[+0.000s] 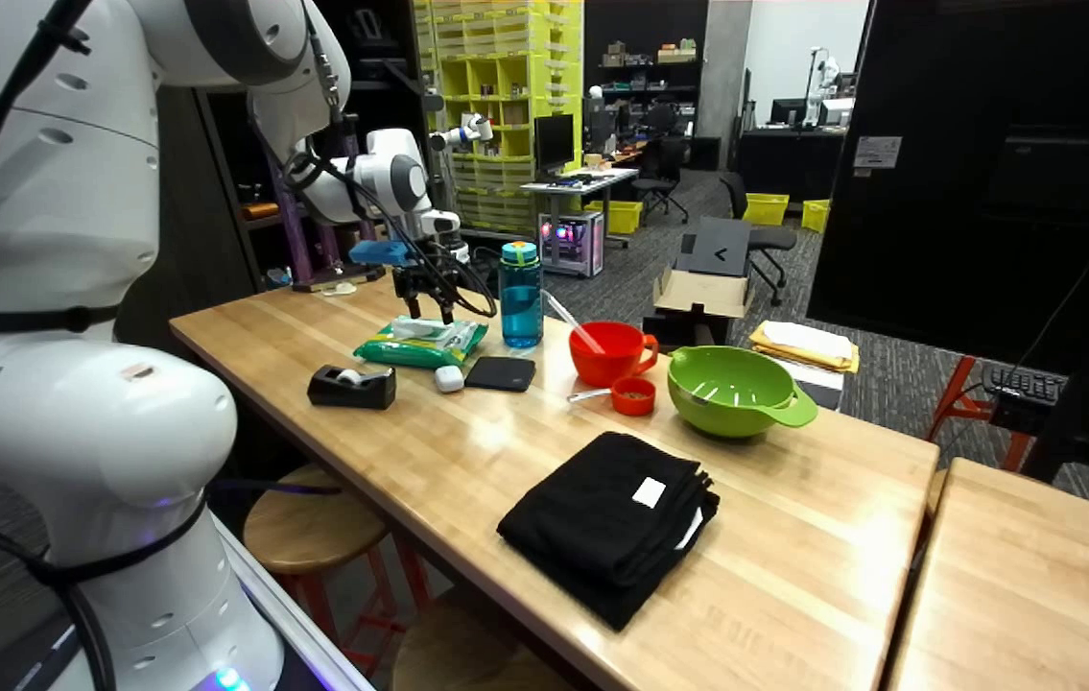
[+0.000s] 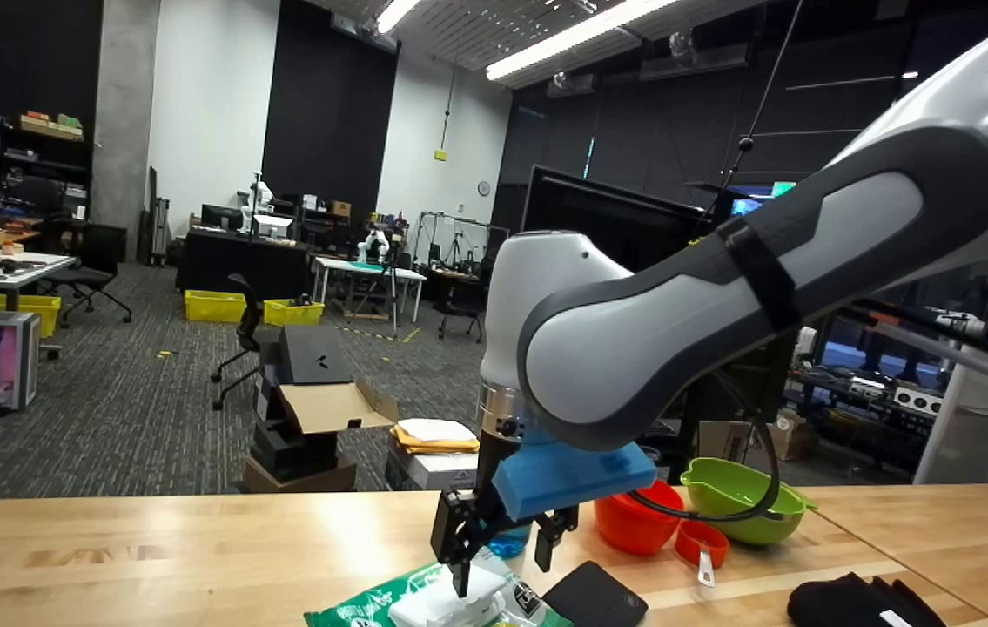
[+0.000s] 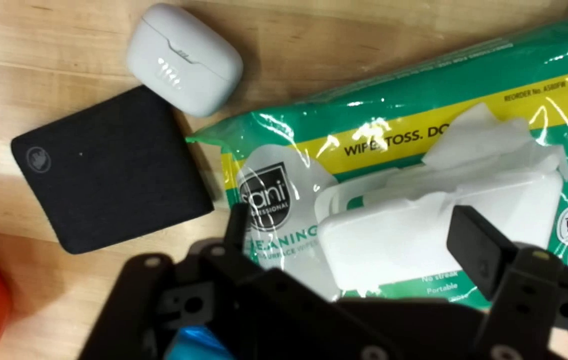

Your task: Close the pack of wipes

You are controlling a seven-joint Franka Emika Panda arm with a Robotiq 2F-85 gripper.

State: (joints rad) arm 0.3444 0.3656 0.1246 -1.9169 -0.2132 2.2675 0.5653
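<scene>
the gripper [image 1: 431, 313] hangs unclenched over the wipes pack [image 1: 419, 349], lid [image 3: 389, 247] ajar, left of the bottle [image 1: 521, 299] in an exterior view.

Desk [image 1: 813, 518]: in an exterior view you look down across it.
Ceiling [image 2: 459, 39]: in an exterior view you catch it from low, arm [image 2: 694, 322] near right.
Pack of wipes [image 3: 404, 235]: your wrist view looks down close; all views share it.

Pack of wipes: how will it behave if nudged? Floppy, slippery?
Probably floppy: the pack of wipes has a wrinkled film wrapper. It may slide when pushed, as the wrapper looks glossy and the tabletop smooth. The lid seems stiffer and stands partly open, a wipe sticking out, so it might swing before the pack moves.
</scene>
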